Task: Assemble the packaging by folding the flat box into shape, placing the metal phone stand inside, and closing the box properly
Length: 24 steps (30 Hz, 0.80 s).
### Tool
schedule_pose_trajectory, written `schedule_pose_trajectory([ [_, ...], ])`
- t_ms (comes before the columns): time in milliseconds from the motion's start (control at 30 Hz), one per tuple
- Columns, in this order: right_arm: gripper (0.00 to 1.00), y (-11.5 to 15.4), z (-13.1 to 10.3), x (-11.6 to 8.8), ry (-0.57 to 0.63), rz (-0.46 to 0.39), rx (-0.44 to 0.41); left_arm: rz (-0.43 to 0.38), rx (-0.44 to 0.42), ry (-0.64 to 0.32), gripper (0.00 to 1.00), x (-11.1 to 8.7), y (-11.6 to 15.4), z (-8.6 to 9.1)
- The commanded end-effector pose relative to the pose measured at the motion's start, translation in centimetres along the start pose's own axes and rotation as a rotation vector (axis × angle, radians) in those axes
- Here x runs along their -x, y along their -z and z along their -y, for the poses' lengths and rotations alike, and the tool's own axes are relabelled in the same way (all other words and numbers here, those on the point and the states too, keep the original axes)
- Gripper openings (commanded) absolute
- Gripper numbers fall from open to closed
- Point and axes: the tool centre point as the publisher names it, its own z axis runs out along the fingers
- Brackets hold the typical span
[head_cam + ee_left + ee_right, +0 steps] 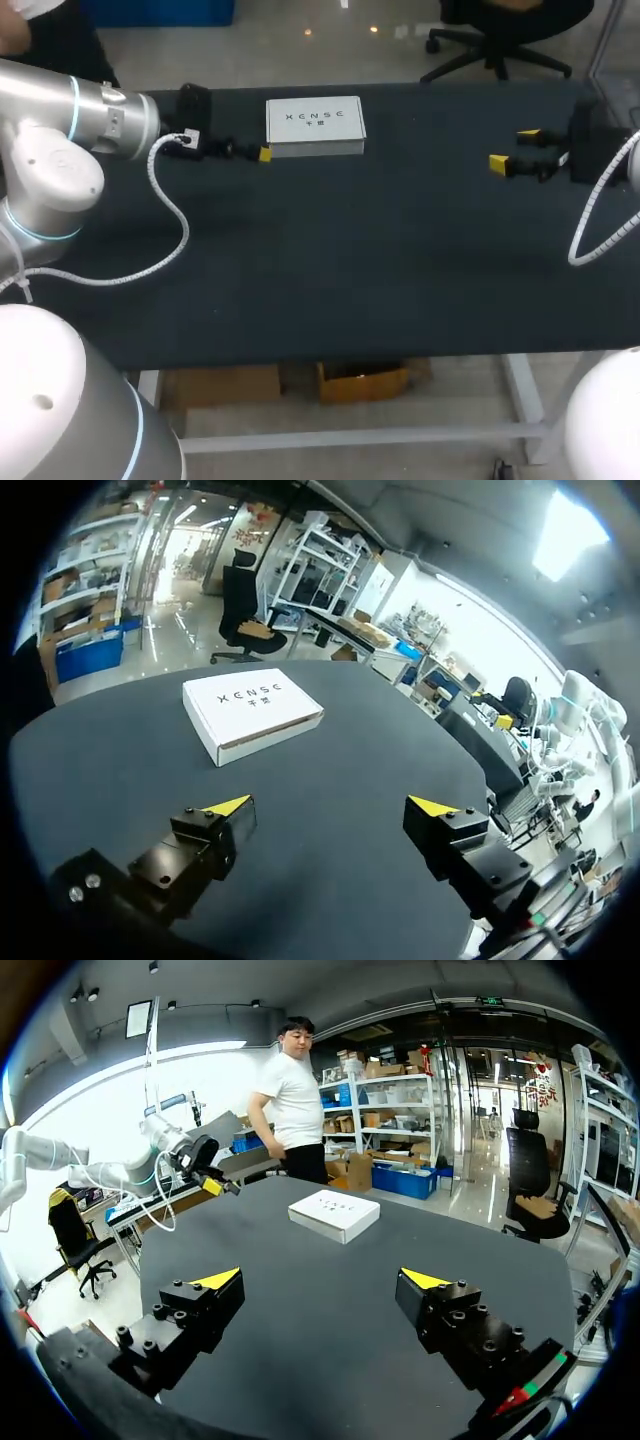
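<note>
Seen from its own wrist, the left gripper (330, 806) hangs wide open and empty over the matte black table (330, 750) — the flat white cardboard box (252, 712) lies closed just ahead of its fingers. The right gripper (321, 1278), equally spread and holding nothing, faces the box from well apart — only its view shows the left arm (165, 1140) beyond it.

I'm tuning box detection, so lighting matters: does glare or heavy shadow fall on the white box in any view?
Head view: the white box is evenly lit against the dark table, no glare. Left wrist view: its top is bright, the side walls a shade darker. Right wrist view: evenly lit ahead of the open right pincer, no hard shadow.
</note>
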Motion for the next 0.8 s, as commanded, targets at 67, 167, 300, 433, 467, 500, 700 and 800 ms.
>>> schedule_pose_trajectory([
  [67,1.00,0.1,0.1,0.1,0.001,-0.004,0.007,0.021,0.001,0.001,1.00,-0.4,0.1,-0.1],
  [167,1.00,0.1,0.1,0.1,0.001,-0.004,0.007,0.021,0.001,0.001,1.00,-0.4,0.1,-0.1],
  [300,1.00,0.1,0.1,0.1,0.001,-0.004,0.007,0.073,-0.042,-0.105,1.00,-0.1,0.5,-0.5],
  [433,1.00,0.1,0.1,0.1,0.001,-0.004,0.007,0.131,-0.063,-0.164,1.00,0.4,0.9,-0.7],
  [467,1.00,0.1,0.1,0.1,0.001,-0.004,0.007,0.151,-0.068,-0.173,1.00,0.4,1.0,-0.7],
  [500,1.00,0.1,0.1,0.1,0.001,-0.004,0.007,0.152,-0.080,-0.182,1.00,0.5,1.2,-0.7],
  [700,1.00,0.1,0.1,0.1,0.001,-0.004,0.007,0.162,-0.103,-0.216,1.00,1.0,1.8,-0.7],
  [800,1.00,0.1,0.1,0.1,0.001,-0.004,0.007,0.159,-0.107,-0.210,1.00,1.3,1.9,-0.8],
])
